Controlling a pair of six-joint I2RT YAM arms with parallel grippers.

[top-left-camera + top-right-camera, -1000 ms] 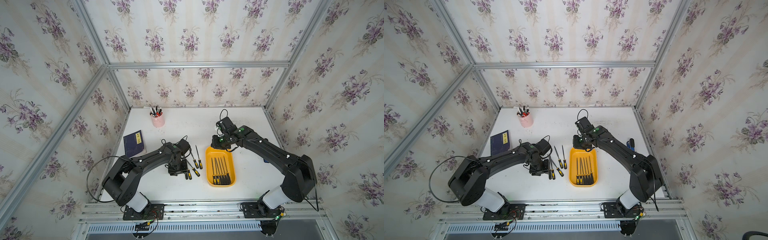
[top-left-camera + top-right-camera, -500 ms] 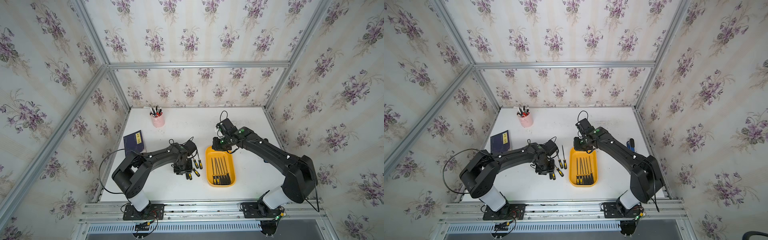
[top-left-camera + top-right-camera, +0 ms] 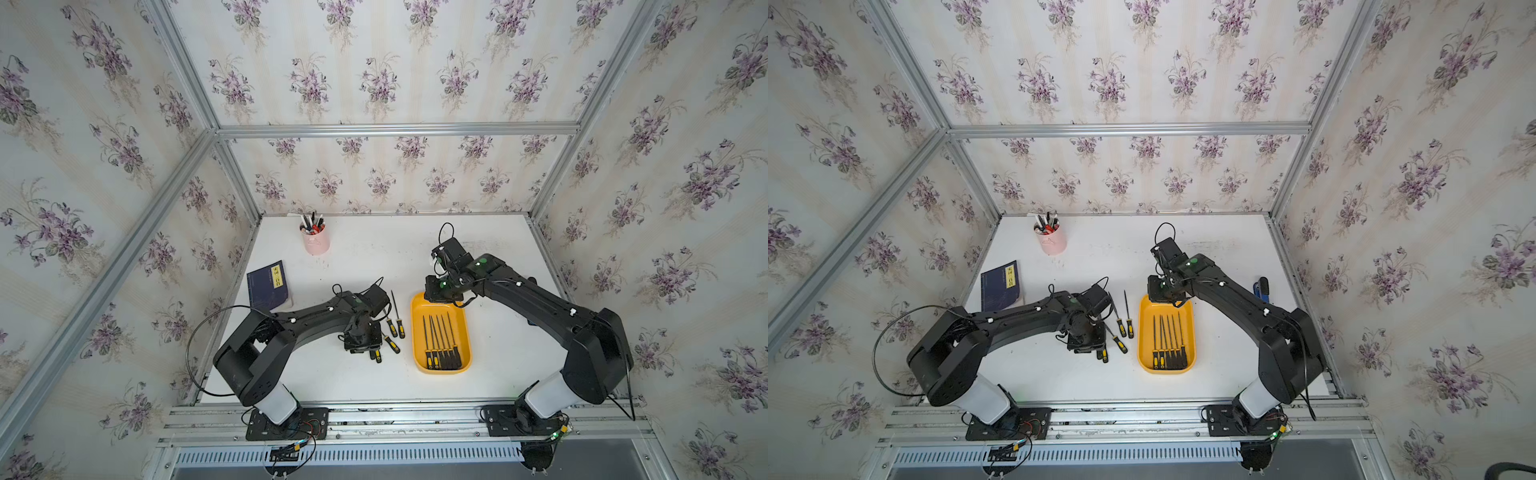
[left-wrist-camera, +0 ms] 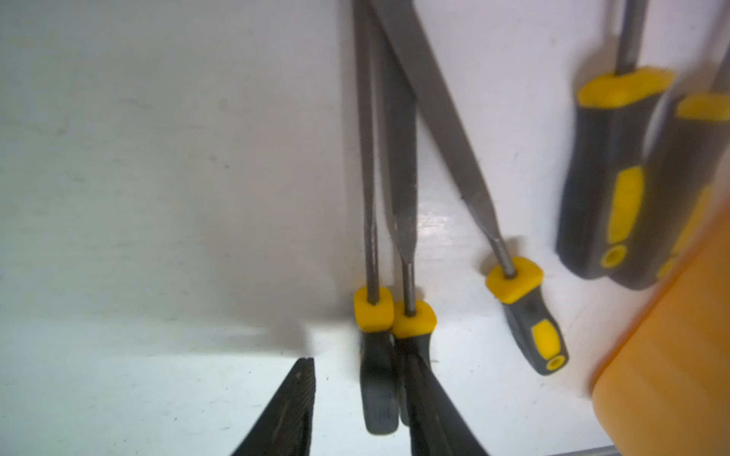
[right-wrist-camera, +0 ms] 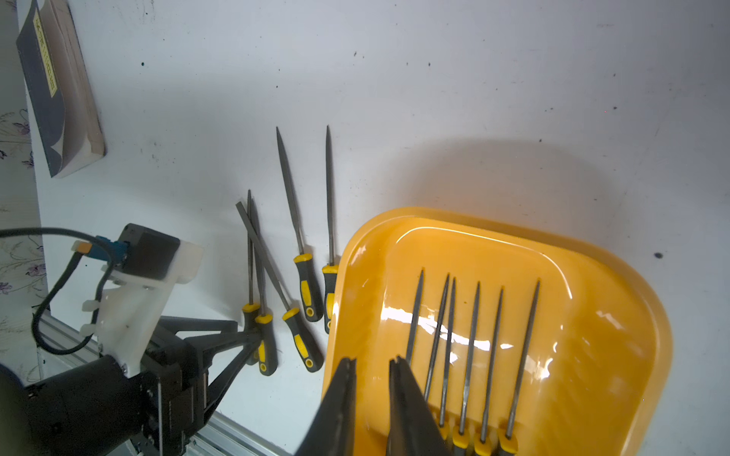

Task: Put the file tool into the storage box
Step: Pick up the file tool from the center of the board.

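Left wrist view: left gripper (image 4: 357, 367) low over the worktop (image 4: 158, 177), jaws drawn in from their wider spread a second ago but not clamped. Bare worktop shows between one finger (image 4: 296, 395) and the nearest handle, and the other finger (image 4: 434, 395) lies against the second handle. Reads as a grasp closing, pick not yet secured. Only the left file of the pair sits between the jaws, handle in, blade running away. Outside the jaws: slanted file (image 4: 454, 158), two more files (image 4: 608, 177), then the storage box (image 4: 671, 355), well apart. Right wrist view: right gripper (image 5: 371, 367) unmoved, jaws a slit apart and empty, box corner beneath them, six files (image 5: 470, 335) inside just beside.
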